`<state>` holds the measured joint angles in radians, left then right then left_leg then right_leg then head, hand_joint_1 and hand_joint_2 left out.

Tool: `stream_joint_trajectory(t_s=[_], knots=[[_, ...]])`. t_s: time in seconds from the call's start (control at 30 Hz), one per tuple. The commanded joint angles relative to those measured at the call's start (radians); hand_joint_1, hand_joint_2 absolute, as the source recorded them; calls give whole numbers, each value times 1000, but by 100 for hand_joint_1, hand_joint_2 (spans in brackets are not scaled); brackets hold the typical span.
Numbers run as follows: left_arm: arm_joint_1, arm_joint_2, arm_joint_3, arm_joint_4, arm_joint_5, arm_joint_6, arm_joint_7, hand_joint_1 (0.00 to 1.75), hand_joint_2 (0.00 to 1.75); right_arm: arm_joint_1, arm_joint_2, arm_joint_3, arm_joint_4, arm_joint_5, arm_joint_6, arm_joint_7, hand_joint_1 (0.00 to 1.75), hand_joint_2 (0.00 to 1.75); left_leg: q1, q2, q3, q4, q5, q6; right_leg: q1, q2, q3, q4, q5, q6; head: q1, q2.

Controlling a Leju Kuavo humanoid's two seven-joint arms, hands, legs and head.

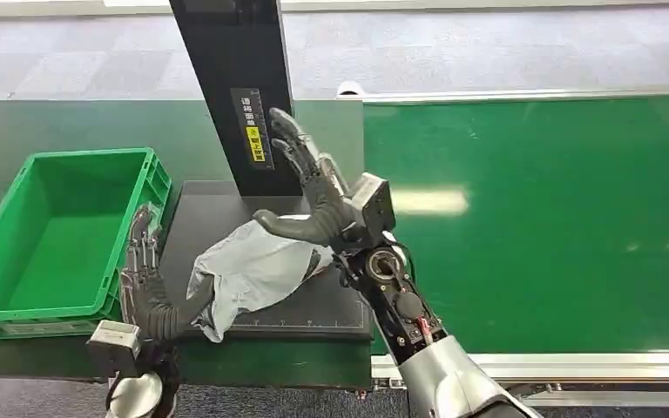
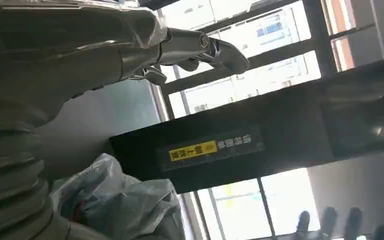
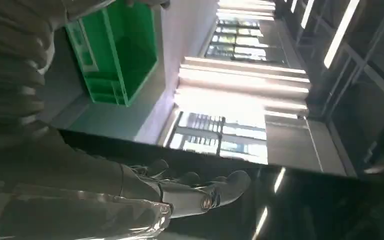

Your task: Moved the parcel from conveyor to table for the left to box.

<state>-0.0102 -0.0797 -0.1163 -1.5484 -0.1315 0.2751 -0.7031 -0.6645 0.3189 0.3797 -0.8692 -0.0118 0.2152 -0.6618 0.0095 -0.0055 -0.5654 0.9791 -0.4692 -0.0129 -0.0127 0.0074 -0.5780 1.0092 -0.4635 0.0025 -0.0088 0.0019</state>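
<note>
On the black base plate (image 1: pixel 314 305) of the scanning stand lay the crumpled grey plastic-film parcel (image 1: pixel 248 270), off the green conveyor belt (image 1: pixel 531 218) and beside the empty green plastic crate (image 1: pixel 61 231). The right hand (image 1: pixel 309 187) stood above the parcel's belt-side end, fingers spread and holding nothing, thumb over the film. The left hand (image 1: pixel 144 279) stood at the crate-side end, fingers open, thumb reaching toward the film; contact could not be confirmed. Risk: slack film could slip from a shallow grasp, or snag the black upright column (image 1: pixel 235 87) or the crate rim during transfer.
</note>
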Motion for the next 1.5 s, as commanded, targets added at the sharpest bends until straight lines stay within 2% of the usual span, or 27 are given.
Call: stream_joint_trajectory(t_s=[0.03,0.1,0.13,0.27,0.33,0.43,0.6,0.73,0.93,1.0,1.03,1.33,1.5], knots=[[42,37,31,49,-18,-78,5,0,175,176,-88,-238,-301,20,-17,9,0,175,1,-5,2,-2,1,1,1,-6,4,-3,-1,0,0,0],[30,58,25,100,-68,-108,5,0,175,189,-88,-275,-306,34,-14,6,0,175,0,-3,1,-1,0,0,0,-4,3,-2,-1,0,0,0],[10,76,22,154,-108,-169,5,0,175,190,-84,-299,-302,45,-14,2,0,175,1,-5,2,-2,1,0,1,-5,4,-3,0,0,0,0],[-87,88,30,324,-266,-259,5,0,175,191,-76,-335,-314,56,-19,-1,0,175,0,-3,2,-2,1,0,0,-4,3,-2,0,0,0,0],[-138,66,34,393,-251,-419,5,0,175,199,-74,-348,-329,60,-26,3,0,175,0,-5,1,-2,2,0,1,-6,3,-2,0,-1,0,0],[-197,43,10,517,-281,-498,5,0,175,209,-77,-352,-330,60,-30,7,0,175,0,-6,1,-2,2,0,1,-7,3,-3,0,0,0,0],[-207,36,3,539,-290,-493,5,0,175,210,-78,-354,-329,59,-31,8,0,175,0,-2,1,-1,1,0,0,-3,2,-1,0,0,0,0],[-282,22,-58,702,-412,-445,5,0,175,221,-78,-371,-357,48,-41,14,0,175,0,-4,2,-2,2,0,0,-5,3,-2,0,0,0,0],[-297,12,-63,725,-415,-434,5,0,175,226,-79,-375,-367,45,-41,18,0,175,0,-6,1,-1,2,0,0,-6,3,-2,0,0,0,0],[-322,16,-100,766,-419,-407,5,0,175,234,-75,-384,-381,45,-42,21,0,175,0,-5,1,-1,2,0,0,-5,3,-2,0,0,0,0],[-352,-8,-96,825,-492,-329,5,175,175,262,-72,-402,-410,42,-35,29,0,175,0,-5,1,-1,2,0,0,-5,3,-2,0,0,0,0],[-309,13,-88,735,-466,-307,5,175,175,256,-74,-410,-368,40,-23,22,0,175,0,-1,3,-1,2,0,0,-1,5,-3,1,0,0,0],[-235,53,-128,472,-397,-187,5,175,175,273,-86,-428,-337,34,-24,3,0,175,0,0,5,0,1,0,0,0,6,-1,1,0,0,0]])
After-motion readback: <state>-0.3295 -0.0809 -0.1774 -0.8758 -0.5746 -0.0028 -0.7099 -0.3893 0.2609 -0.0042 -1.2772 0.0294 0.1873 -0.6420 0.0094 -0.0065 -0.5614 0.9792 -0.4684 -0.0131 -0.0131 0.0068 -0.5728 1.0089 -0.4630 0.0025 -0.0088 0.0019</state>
